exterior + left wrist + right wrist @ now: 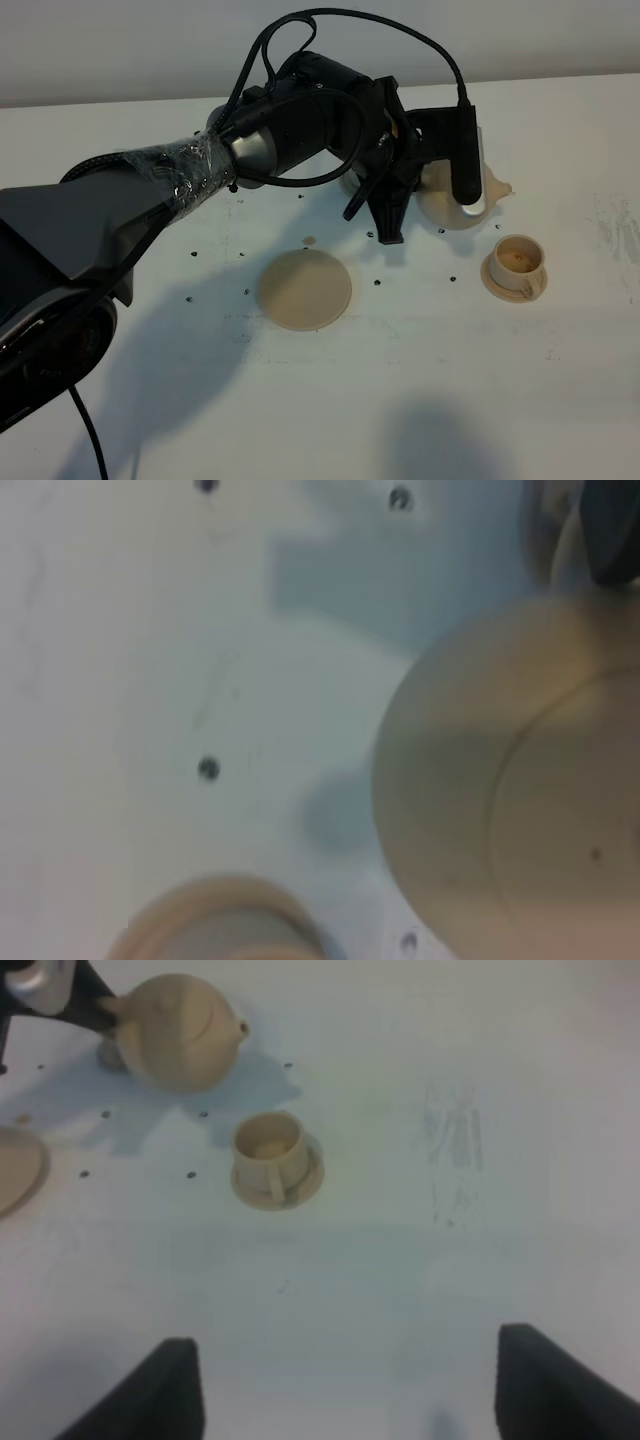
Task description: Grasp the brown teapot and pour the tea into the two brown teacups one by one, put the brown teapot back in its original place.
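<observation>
Right wrist view is the clearest. In it the brown teapot is seen with its short spout turned toward a teacup, which is stood on a small saucer just beside the teapot. The left pincer is met at the teapot's opposite side, where the handle lies. Its dark fingers are drawn together and clamped on that handle, so the round body lies just beyond the fingertips. The teapot is lifted clear of the white bench. In the exterior high view much of the teapot is covered by the left arm, and only the spout side is shown. The wide saucer disc is laid bare on the bench, well apart from the teapot on its handle side. A second pale shape is glimpsed just behind the teapot, but it is too hidden to be named. The left wrist view is blurred and largely filled by the white bench, with the teapot's body at the right side. The right pincer is held well apart from the teapot, its jaws spread wide with nothing between them.
</observation>
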Available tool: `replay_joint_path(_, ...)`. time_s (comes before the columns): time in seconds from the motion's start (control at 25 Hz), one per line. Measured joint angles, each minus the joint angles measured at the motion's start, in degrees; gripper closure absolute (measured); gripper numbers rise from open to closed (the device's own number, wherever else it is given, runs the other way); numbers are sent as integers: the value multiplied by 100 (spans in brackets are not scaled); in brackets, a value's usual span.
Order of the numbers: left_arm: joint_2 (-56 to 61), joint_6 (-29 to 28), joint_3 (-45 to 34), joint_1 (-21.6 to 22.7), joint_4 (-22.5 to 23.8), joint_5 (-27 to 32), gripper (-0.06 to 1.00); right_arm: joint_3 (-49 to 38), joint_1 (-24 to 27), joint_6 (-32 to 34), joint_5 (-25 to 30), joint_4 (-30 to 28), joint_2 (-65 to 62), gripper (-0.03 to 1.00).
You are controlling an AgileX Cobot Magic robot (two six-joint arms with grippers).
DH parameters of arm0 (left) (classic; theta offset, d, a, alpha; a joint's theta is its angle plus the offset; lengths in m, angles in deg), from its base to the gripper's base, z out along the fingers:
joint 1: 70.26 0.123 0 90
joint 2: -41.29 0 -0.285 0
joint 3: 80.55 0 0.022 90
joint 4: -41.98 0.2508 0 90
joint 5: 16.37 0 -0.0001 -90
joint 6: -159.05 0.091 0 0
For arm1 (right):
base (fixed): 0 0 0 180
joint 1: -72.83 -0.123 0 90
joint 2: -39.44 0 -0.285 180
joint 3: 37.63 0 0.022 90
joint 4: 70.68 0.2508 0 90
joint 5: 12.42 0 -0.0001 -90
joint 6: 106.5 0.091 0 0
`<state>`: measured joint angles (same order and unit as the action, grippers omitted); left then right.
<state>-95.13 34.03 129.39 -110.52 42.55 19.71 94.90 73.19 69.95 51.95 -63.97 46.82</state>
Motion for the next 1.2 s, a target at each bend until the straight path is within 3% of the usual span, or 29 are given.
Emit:
replay_joint_path(0.16,0,119,0,0,96,78,86,0,0,0,0,0,0,37)
replay_joint_path(0.56,-11,1034,0,-29,188,83,86,0,0,0,0,0,0,37)
replay_joint_path(1.04,-223,1313,0,-208,208,-590,86,0,0,0,0,0,0,37)
replay_joint_path(1.2,-223,1644,0,-226,208,-669,86,0,0,0,0,0,0,37)
